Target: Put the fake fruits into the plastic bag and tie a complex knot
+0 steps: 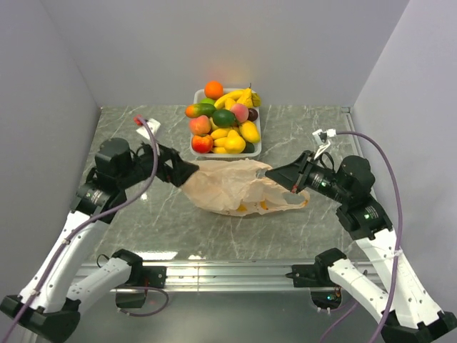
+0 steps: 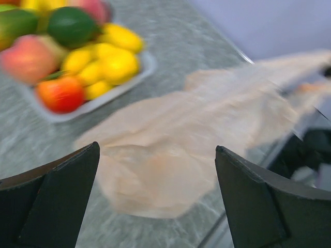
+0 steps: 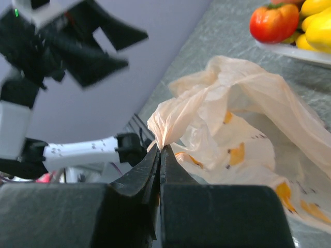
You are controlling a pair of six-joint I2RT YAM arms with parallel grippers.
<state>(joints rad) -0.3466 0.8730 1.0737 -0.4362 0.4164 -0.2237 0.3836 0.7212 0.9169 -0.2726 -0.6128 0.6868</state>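
Tabletop (image 1: 143, 229): grey-green stone pattern with pale veins, a soft bright patch toward the near edge. Back wall (image 1: 228, 43), left wall (image 1: 36, 107), right wall (image 1: 421, 93): plain pale grey panels, boxing the tabletop on three sides. Silver metal rail (image 1: 228, 275) along the near edge. Light even, diffuse; shadows faint.

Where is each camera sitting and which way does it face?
Top external: above, behind the bases, looking down at table, left gripper, right gripper.
Left wrist: faces over plastic bag toward fake fruits; own open fingers.
Right wrist: faces along table; own shut fingers pinching bag, left gripper beyond.
Shared: all show bag, fruits.
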